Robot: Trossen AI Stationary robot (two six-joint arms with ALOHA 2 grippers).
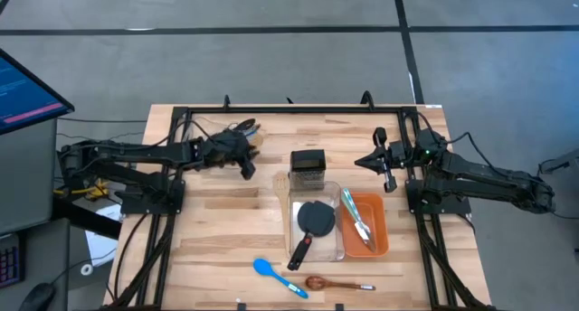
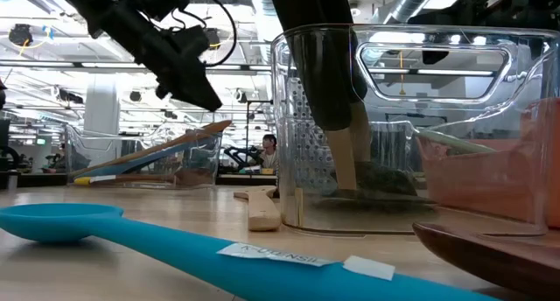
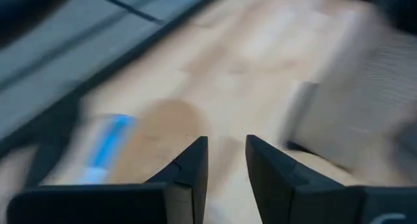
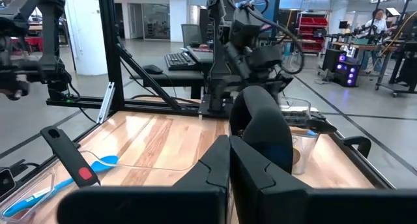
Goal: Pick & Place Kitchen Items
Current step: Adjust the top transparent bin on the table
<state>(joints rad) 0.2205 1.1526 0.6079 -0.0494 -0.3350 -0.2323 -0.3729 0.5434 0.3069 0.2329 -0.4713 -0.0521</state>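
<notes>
**A:** While you're on it: left gripper [image 1: 249,171] status?

**B:** My fingers [image 3: 189,165] sit slightly parted, holding nothing. It hovers near some utensils, box grater [image 1: 308,166] just ahead of it.

**A:** Items?

**B:** Black turner [image 1: 312,225] in the clear bin [image 1: 336,192], tongs [image 1: 357,219] in the orange tray [image 1: 380,243]. Blue spoon [image 1: 276,273] and wooden spoon [image 1: 335,283] lie loose, well to one side of my gripper, probably next. Right gripper [image 1: 357,162] is closed and empty, parked beside the bins.
</notes>
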